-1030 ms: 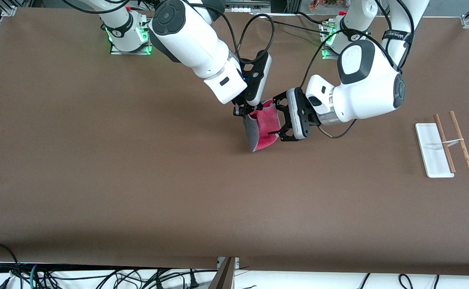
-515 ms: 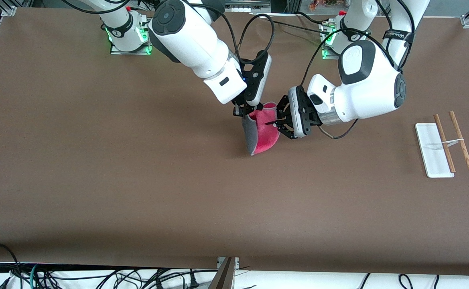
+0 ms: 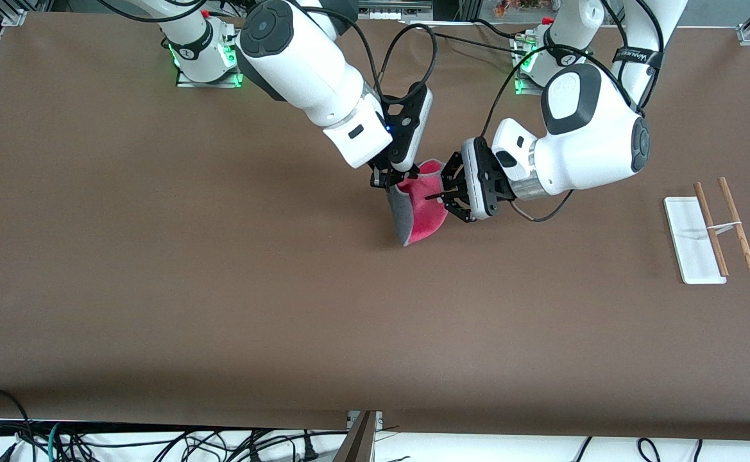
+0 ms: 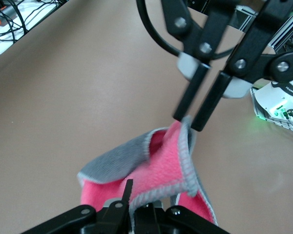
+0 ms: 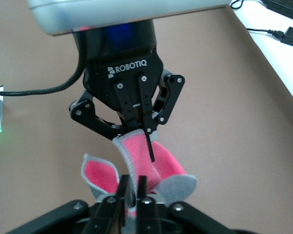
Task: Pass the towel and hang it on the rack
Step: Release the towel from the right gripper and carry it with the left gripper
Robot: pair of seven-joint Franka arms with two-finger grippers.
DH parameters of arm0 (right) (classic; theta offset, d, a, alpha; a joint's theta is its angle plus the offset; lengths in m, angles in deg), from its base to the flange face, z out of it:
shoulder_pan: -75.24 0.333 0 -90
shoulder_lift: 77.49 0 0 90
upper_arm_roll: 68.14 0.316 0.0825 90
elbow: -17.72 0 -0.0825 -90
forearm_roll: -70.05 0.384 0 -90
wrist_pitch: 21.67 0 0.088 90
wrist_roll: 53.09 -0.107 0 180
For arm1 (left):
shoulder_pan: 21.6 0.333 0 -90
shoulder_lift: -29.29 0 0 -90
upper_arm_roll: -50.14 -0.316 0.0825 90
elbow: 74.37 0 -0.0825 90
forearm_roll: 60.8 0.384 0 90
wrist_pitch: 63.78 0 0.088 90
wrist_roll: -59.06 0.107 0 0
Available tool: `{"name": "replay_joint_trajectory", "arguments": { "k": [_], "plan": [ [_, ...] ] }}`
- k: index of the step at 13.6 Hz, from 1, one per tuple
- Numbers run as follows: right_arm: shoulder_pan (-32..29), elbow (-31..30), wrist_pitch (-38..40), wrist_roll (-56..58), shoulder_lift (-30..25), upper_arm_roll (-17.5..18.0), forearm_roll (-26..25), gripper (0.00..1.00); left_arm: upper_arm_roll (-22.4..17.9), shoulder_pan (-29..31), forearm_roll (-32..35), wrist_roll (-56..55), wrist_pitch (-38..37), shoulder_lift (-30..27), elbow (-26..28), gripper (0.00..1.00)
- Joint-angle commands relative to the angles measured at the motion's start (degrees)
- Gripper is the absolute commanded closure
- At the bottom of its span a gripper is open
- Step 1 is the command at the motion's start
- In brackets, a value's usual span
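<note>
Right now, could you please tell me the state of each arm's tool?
Left tool: closed on the towel, over mid-table.
Right tool: closed on the towel's other edge.

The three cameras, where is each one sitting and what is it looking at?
Front view: high across the table, facing both arms; shows the left gripper, the right gripper, the pink-and-grey soft towel and the white-based rack with two wooden rods.
Left wrist view: on the left arm's wrist, looking past its own fingers at the towel and the right gripper.
Right wrist view: on the right wrist, looking at the towel and the left gripper.
Shared: all show the towel pinched by both grippers.
</note>
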Motion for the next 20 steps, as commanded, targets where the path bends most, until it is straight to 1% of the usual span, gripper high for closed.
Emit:
{"name": "replay_joint_trajectory", "arguments": {
  "k": [1, 4, 6, 8, 10, 11, 12, 14, 17, 18, 19, 20],
  "plan": [
    [-0.78, 0.67, 0.87, -0.86, -0.65, 0.14, 0.19, 0.00, 0.17, 0.61, -1.88, 2.09, 0.23, -1.88, 1.95, 1.00],
    [-2.36, 0.67, 3.15, -0.86, -1.09, 0.14, 0.19, 0.00, 0.08, 1.13, -1.53, 2.09, -0.91, -1.79, 1.86, 1.00],
    [-4.29, 0.67, 4.29, -0.77, -1.35, 0.14, 0.28, 0.00, -0.18, 3.93, -0.75, 1.91, -5.11, -1.79, 1.16, 1.00],
    [-6.31, 0.76, 5.34, -0.59, -1.35, 0.14, 0.28, 0.00, -0.27, 8.05, 2.41, 1.91, -9.51, -1.70, 0.46, 1.00],
    [-8.94, 0.76, 8.15, -0.51, -1.44, 0.14, 2.73, 0.00, -0.44, 12.10, 7.32, 2.00, -15.91, -1.27, -2.52, 1.00],
    [-10.61, 0.76, 9.73, -0.33, -1.88, 0.14, 3.35, 0.00, -0.44, 15.77, 10.22, 2.00, -20.30, -0.39, -5.32, 1.00],
    [-13.06, 0.76, 11.40, -0.24, -2.23, 0.14, 3.44, 0.00, -0.44, 19.38, 14.08, 1.91, -26.69, 0.83, -9.53, 1.00],
    [-16.32, 0.76, 13.43, -0.59, -2.41, 0.05, 3.44, 0.00, -0.44, 25.62, 18.66, 2.00, -32.27, 2.68, -14.38, 1.00],
    [-21.50, 0.67, 15.63, -0.68, -2.76, -0.74, 2.65, 0.00, -0.44, 34.77, 22.28, 4.79, -35.98, 6.63, -19.83, 1.00],
    [-22.05, 0.67, 16.07, -0.33, -4.06, -3.18, 2.48, 0.00, -0.44, 37.93, 22.03, 5.51, -36.16, 8.04, -20.63, 1.00],
    [-22.14, 0.32, 17.12, -0.16, -4.34, -5.20, 2.74, 0.00, -0.36, 40.66, 22.37, 5.86, -36.07, 8.31, -20.64, 1.00],
    [-22.31, -0.38, 17.30, -0.15, -4.78, -6.18, 2.57, 0.00, -0.53, 42.60, 22.55, 7.52, -35.99, 8.49, -20.64, 1.00]
  ]
}}
